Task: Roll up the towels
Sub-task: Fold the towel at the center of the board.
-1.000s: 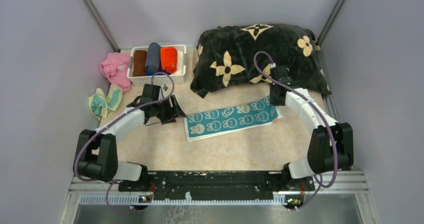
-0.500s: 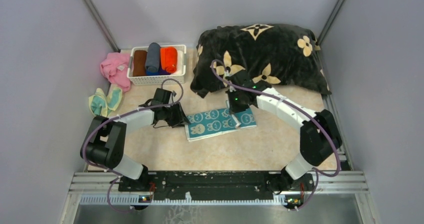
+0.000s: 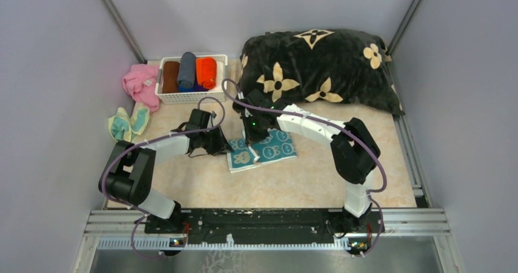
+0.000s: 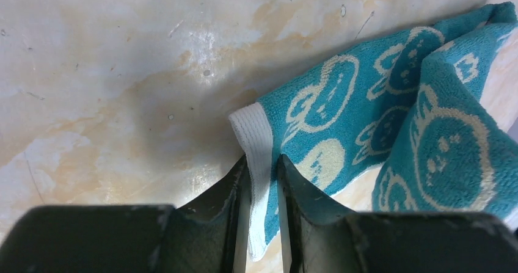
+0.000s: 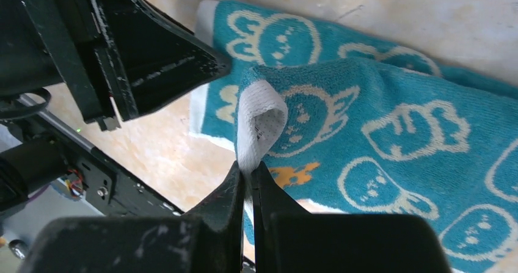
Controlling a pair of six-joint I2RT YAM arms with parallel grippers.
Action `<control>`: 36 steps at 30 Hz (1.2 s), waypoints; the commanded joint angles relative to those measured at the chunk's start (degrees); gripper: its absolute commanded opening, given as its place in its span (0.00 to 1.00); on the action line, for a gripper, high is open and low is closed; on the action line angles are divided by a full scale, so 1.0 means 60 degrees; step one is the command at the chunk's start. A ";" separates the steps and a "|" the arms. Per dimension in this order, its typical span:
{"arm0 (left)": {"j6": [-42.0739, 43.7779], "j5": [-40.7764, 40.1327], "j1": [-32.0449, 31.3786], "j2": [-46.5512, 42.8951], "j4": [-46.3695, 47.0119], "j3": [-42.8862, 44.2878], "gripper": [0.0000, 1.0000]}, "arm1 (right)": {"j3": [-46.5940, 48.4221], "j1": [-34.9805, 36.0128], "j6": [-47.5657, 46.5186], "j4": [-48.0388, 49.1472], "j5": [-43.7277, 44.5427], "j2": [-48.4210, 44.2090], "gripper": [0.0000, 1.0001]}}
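My right tool, pinching one white hem of the teal towel, has swept that end leftward, doubling the cloth mid-counter, while my left tool has closed on the left hem, so rolling seems not yet begun.

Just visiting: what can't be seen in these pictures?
- Left wrist view: the lower hem of the teal towel, hidden by the left claw; the towel's right end, cut off by the frame.
- Right wrist view: the hem's end, inside the right claw; the towel's edge under the left claw's body.
- Top view: both pinch points, covered by the claws themselves; anything under the rolled cloths in the basket, covered by them.
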 commanded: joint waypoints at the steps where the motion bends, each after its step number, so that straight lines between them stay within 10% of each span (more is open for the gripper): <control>1: 0.0022 -0.0277 -0.0126 0.0156 -0.0090 -0.0400 0.28 | 0.0813 0.0329 0.0744 0.0480 -0.0296 0.0327 0.00; 18: -0.0101 -0.0479 -0.0232 0.0081 -0.0120 -0.0594 0.30 | 0.0987 0.0513 0.1578 0.1819 -0.0621 0.1645 0.00; 36: -0.0196 -0.3548 -0.0118 -0.2872 -0.3100 -0.0419 0.64 | -0.1594 -0.0473 0.0621 0.2970 -0.1184 -0.1658 0.50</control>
